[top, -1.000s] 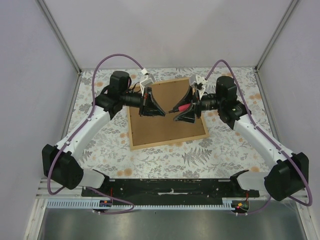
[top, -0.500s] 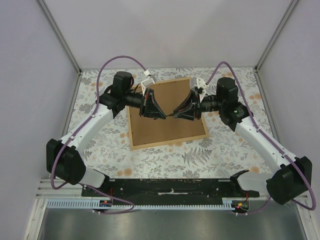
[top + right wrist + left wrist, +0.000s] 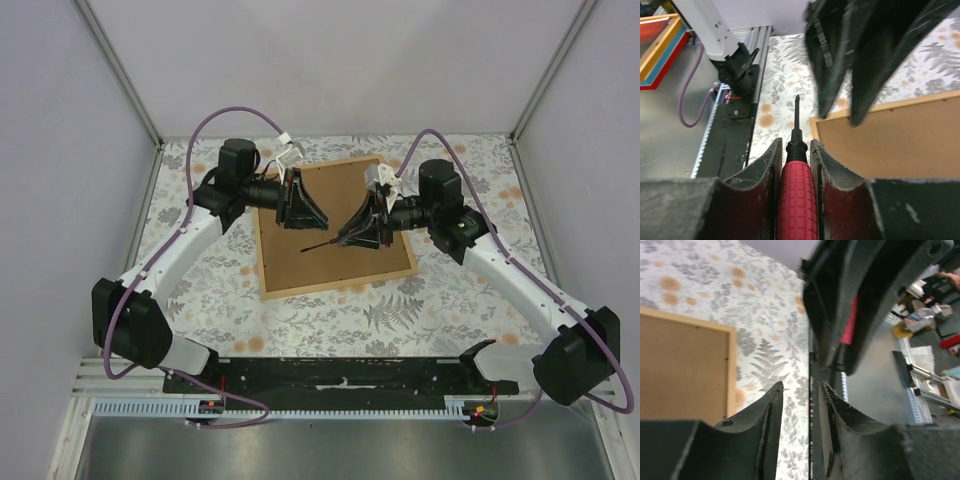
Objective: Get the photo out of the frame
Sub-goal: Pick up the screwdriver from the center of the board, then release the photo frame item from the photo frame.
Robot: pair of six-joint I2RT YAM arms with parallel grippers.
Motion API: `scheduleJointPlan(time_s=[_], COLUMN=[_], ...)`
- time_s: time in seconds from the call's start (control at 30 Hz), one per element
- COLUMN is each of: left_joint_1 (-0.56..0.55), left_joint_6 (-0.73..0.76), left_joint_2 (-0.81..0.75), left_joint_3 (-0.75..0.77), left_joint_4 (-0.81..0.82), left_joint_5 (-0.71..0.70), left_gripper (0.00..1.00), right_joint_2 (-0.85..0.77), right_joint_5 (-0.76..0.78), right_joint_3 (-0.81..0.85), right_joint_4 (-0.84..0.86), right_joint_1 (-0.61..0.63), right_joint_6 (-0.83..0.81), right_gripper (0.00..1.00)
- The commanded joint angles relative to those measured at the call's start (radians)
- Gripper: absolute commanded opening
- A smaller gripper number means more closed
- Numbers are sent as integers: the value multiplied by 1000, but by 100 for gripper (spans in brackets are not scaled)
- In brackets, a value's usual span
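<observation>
The frame (image 3: 330,225) lies flat in the middle of the table with its brown back board up and a thin light-tan wooden rim. The photo is hidden under that board. My right gripper (image 3: 350,238) hangs over the board, shut on the red handle of a screwdriver (image 3: 797,192). Its thin dark shaft (image 3: 320,246) points left. In the right wrist view the handle fills the gap at my right gripper (image 3: 796,146). My left gripper (image 3: 318,222) faces it from the upper left, open, with nothing between its fingers (image 3: 771,410).
A floral cloth (image 3: 200,270) covers the table around the frame. A black rail (image 3: 340,372) with both arm bases runs along the near edge, with a bare metal surface (image 3: 330,450) below it. Grey walls close the left, right and back sides.
My right gripper has shut on the screwdriver handle and holds it over the board. My left gripper has opened and drawn back from the screwdriver.
</observation>
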Motion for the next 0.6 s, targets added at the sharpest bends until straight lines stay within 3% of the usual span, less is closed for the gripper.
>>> scheduleJointPlan(time_s=[0.0, 0.03, 0.07, 0.17, 0.3, 0.47, 0.57], left_joint_1=[108, 139, 175, 274, 321, 331, 335], left_joint_6=[-35, -38, -35, 41, 216, 290, 337], left_joint_2=[-29, -40, -55, -101, -155, -174, -146], left_joint_3=[59, 60, 60, 53, -19, -182, -242], left_joint_4=[87, 89, 81, 3, -118, -89, -75], left_joint_5=[-59, -55, -56, -119, -343, -594, -645], left_gripper=[46, 60, 62, 63, 63, 63, 62], right_joint_2=[20, 24, 26, 37, 78, 236, 297], right_joint_5=[-26, -26, -15, 20, 108, 206, 211], right_joint_3=[1, -9, -20, -43, -85, -37, -65], right_joint_4=[27, 51, 80, 153, 239, 221, 313], right_joint_1=[12, 1, -8, -28, -31, -29, -22], right_joint_6=[77, 100, 131, 220, 330, 471, 561], right_gripper=[0, 0, 0, 0, 0, 0, 0])
